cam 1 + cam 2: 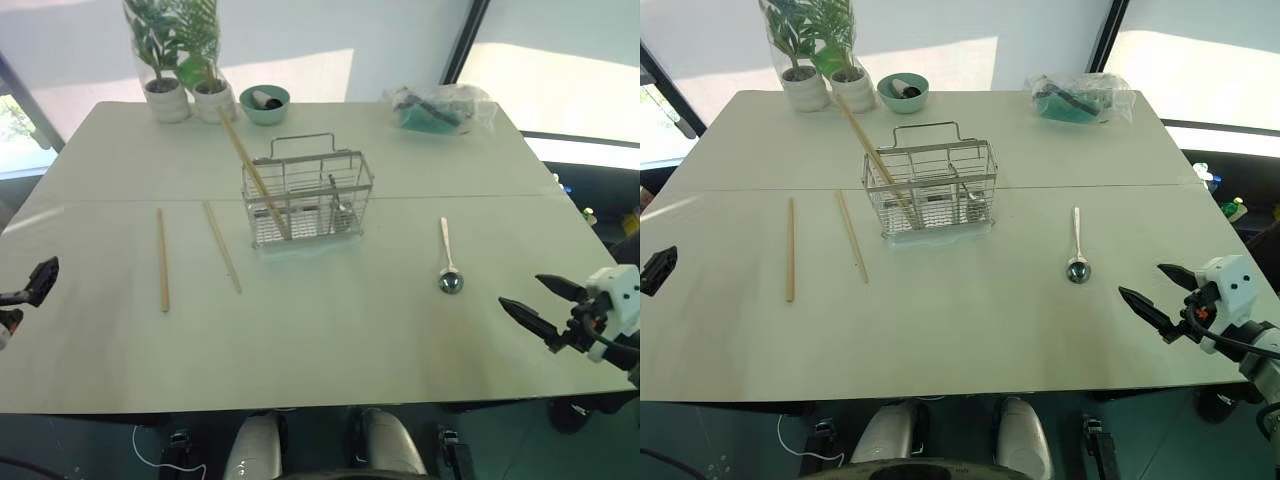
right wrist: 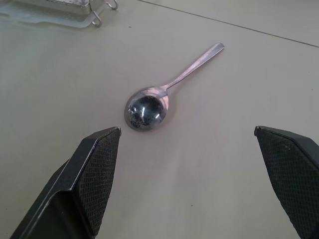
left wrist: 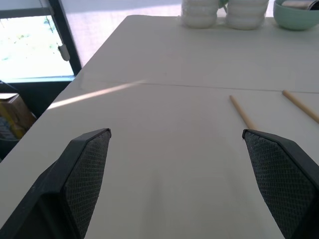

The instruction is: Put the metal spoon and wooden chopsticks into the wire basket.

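Note:
The wire basket (image 1: 307,197) stands at the middle of the white table (image 1: 330,330). One wooden chopstick (image 1: 250,162) leans in it, sticking out toward the plants, and a metal utensil (image 1: 339,205) stands inside. Two more wooden chopsticks (image 1: 163,260) (image 1: 222,247) lie flat to the basket's left. The metal spoon (image 1: 448,262) lies to its right, bowl toward me (image 2: 149,107). My right gripper (image 1: 522,291) hovers open at the front right, just short of the spoon. Over the table's left part, my left gripper (image 3: 175,131) is open and holds nothing.
Two potted plants (image 1: 168,95) (image 1: 213,95), a small green bowl (image 1: 265,102) and a clear plastic bag (image 1: 440,108) line the far edge. The table's front edge runs close below both grippers.

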{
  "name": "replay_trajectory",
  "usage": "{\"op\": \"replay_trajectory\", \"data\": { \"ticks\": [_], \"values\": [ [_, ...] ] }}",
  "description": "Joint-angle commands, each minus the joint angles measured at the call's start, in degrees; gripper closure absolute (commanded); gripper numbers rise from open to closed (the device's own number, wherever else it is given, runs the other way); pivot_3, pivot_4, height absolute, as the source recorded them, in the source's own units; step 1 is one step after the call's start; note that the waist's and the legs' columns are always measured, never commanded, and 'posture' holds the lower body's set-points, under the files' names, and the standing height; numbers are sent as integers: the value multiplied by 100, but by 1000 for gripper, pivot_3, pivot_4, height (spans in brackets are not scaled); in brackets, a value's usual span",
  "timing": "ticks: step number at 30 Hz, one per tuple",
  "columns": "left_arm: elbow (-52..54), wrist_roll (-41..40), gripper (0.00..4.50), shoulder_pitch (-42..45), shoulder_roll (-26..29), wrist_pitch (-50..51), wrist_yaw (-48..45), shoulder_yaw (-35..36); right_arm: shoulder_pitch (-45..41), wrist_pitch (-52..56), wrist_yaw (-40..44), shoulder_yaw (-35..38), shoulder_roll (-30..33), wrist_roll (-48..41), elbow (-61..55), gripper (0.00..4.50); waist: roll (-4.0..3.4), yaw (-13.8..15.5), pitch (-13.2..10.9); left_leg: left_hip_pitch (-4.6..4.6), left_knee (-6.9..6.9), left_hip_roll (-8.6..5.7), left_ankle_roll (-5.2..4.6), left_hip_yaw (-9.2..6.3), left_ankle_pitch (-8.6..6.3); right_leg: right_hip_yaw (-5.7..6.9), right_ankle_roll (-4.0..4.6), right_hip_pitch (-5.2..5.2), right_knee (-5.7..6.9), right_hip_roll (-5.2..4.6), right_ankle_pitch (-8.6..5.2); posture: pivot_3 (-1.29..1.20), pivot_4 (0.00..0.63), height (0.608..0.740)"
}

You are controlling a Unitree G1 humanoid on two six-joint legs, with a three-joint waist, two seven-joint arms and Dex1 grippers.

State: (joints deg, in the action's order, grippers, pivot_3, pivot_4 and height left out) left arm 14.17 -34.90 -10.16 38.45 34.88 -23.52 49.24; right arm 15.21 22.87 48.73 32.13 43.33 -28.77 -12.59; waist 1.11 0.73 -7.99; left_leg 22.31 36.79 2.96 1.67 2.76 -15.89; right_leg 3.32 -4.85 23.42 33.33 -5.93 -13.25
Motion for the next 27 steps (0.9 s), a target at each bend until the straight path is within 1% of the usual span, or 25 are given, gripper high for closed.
{"op": "replay_trajectory", "data": {
  "ticks": [1,14,22,25,27],
  "values": [
    [176,27,0,58,182,-24,14,68,-34,4,-55,83,-44,-120,-229,52,0,0,0,0,0,0,0,0,0,0,0,0,0,0,0,0,150,717],
    [192,91,0,247,216,25,39,-192,-61,95,-261,165,-39,-191,-402,52,0,1,0,0,0,-1,-2,3,1,0,0,-1,0,0,0,0,150,717],
    [201,69,0,508,248,28,7,-314,-487,201,-279,144,296,-155,-342,52,0,-1,0,0,1,-2,-6,4,4,0,0,-2,0,1,1,0,150,717],
    [94,-34,0,698,432,129,-179,-415,-709,331,-402,136,434,-173,-518,52,3,0,-1,0,1,-3,-16,8,9,0,1,-2,3,3,1,0,150,717],
    [-53,-340,0,1030,786,613,-429,-599,-1091,566,-648,42,526,-231,-701,52,1,5,-3,1,1,-3,-17,6,10,2,1,-2,6,6,1,0,150,717]
  ]
}}
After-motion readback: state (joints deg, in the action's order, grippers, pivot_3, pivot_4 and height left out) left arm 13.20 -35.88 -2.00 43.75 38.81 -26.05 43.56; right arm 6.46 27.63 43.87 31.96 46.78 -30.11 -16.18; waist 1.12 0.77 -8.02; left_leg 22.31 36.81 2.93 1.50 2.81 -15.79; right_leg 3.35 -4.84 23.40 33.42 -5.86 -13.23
